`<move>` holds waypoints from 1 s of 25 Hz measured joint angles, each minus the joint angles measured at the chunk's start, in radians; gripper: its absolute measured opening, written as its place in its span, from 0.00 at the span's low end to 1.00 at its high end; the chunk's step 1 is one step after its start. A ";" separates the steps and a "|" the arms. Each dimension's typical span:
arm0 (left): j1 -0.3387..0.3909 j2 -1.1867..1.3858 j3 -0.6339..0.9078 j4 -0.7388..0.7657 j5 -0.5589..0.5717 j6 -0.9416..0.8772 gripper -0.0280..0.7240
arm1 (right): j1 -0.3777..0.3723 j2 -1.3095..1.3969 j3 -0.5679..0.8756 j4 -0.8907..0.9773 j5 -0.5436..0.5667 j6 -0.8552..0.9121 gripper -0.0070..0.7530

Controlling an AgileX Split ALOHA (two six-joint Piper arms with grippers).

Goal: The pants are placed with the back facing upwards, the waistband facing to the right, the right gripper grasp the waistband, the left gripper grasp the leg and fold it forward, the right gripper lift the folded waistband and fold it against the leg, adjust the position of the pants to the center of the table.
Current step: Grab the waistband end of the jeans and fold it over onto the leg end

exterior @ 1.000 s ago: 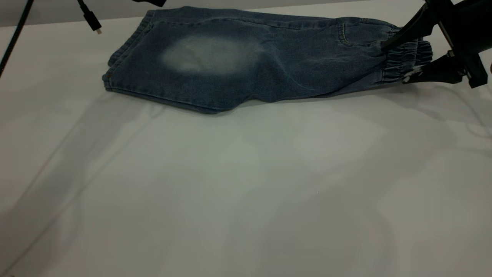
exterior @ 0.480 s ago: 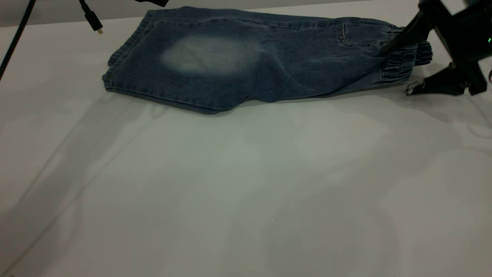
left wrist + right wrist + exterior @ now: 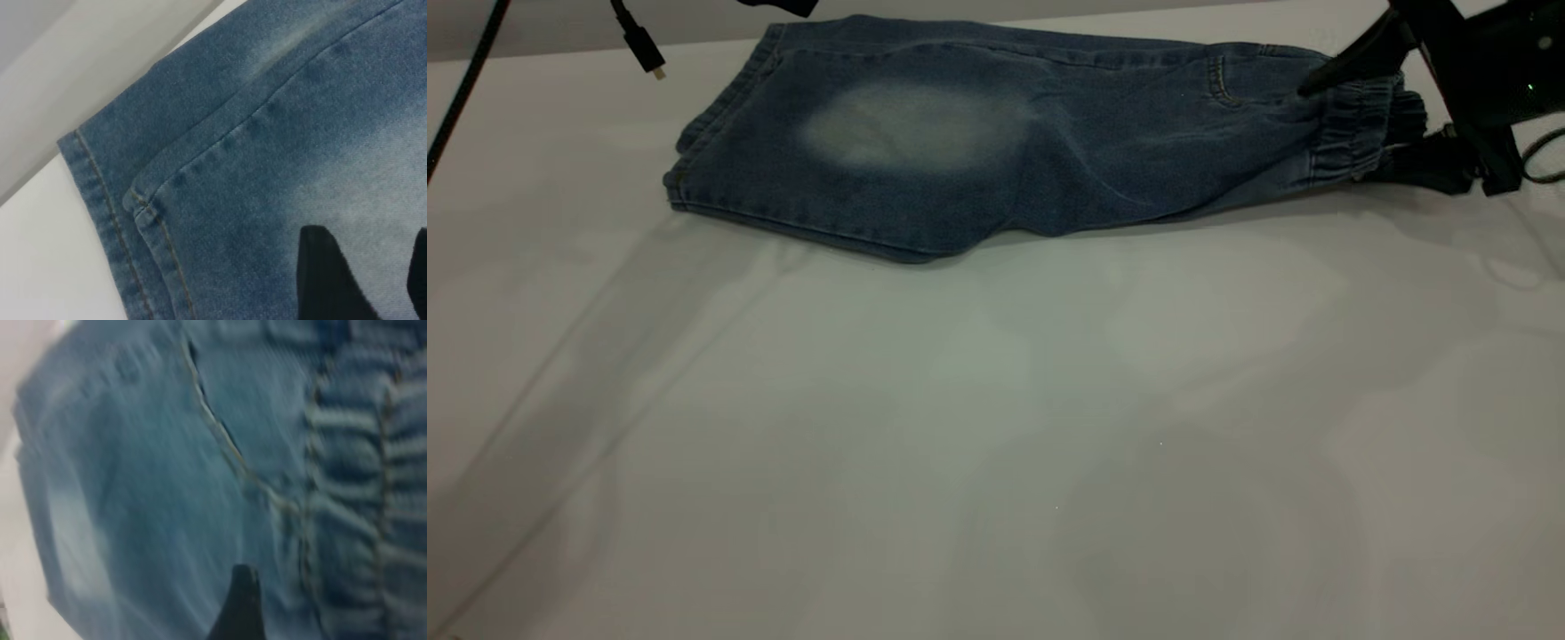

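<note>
The right end effector (image 3: 1352, 120) is straddling the waistband (image 3: 1356, 129) of the pants (image 3: 996, 133), one finger lying on top of the denim and the other low beside the gathered band, the band sitting between them. The pants are stretching away from it across the worktop (image 3: 996, 427). The left end effector (image 3: 363, 280) is hovering over the leg hem (image 3: 113, 220), its fingers parted and holding nothing; a dangling cable (image 3: 636, 40) is hanging just beside it.

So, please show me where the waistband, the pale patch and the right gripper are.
waistband (image 3: 1352, 129), exterior view, on the gathered elastic band at the shorts' right end.
pale patch (image 3: 911, 124), exterior view, middle of the faded area.
right gripper (image 3: 1356, 124), exterior view, midway between its fingertips, at the waistband.
</note>
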 joint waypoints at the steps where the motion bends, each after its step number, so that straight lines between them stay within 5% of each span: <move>1: 0.000 0.000 0.000 0.000 0.000 0.000 0.44 | 0.000 0.010 -0.009 -0.001 0.011 0.011 0.78; 8: 0.000 0.000 0.000 0.000 0.010 0.000 0.44 | 0.000 0.054 -0.026 0.048 0.022 0.022 0.73; 10: 0.000 0.000 0.000 0.000 0.010 0.000 0.44 | 0.000 0.054 -0.026 0.068 0.031 0.012 0.63; 15: -0.008 0.003 0.000 -0.028 0.013 0.000 0.44 | 0.000 0.054 -0.026 0.072 0.112 -0.019 0.16; 25: -0.135 0.059 0.000 -0.047 -0.007 0.004 0.44 | -0.001 0.022 -0.044 0.067 0.348 -0.024 0.14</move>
